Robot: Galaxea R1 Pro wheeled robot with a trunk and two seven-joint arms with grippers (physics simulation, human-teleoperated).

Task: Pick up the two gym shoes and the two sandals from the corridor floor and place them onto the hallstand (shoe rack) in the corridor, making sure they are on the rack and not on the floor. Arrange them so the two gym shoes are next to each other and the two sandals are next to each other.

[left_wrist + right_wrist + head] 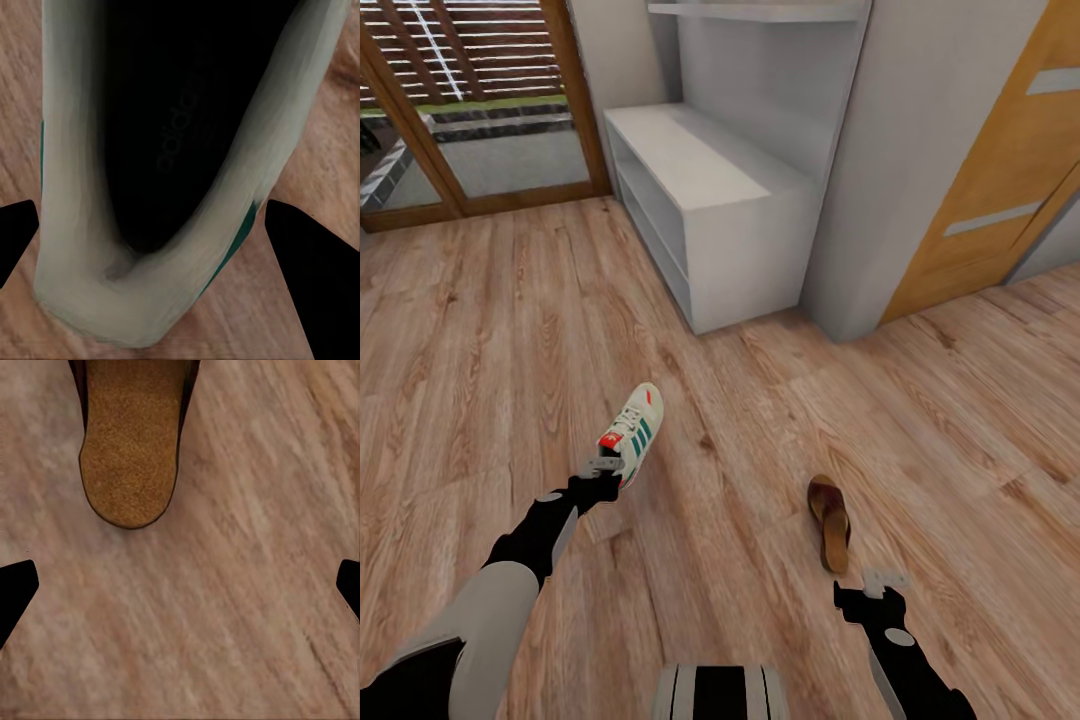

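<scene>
Light brown wood-plank floor [780, 420] runs right across the corridor. Up top left, a wood-framed glass door [470, 110] with a slatted fence outside lets daylight in. A pale grey wall [920, 150] stands centre-right, and beside it an orange-brown door [1010, 170] with grey inset strips.

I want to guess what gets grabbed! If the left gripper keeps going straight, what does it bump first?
Most likely the gym shoe: the left gripper has its heel between open fingers. Depth is uncertain.
</scene>
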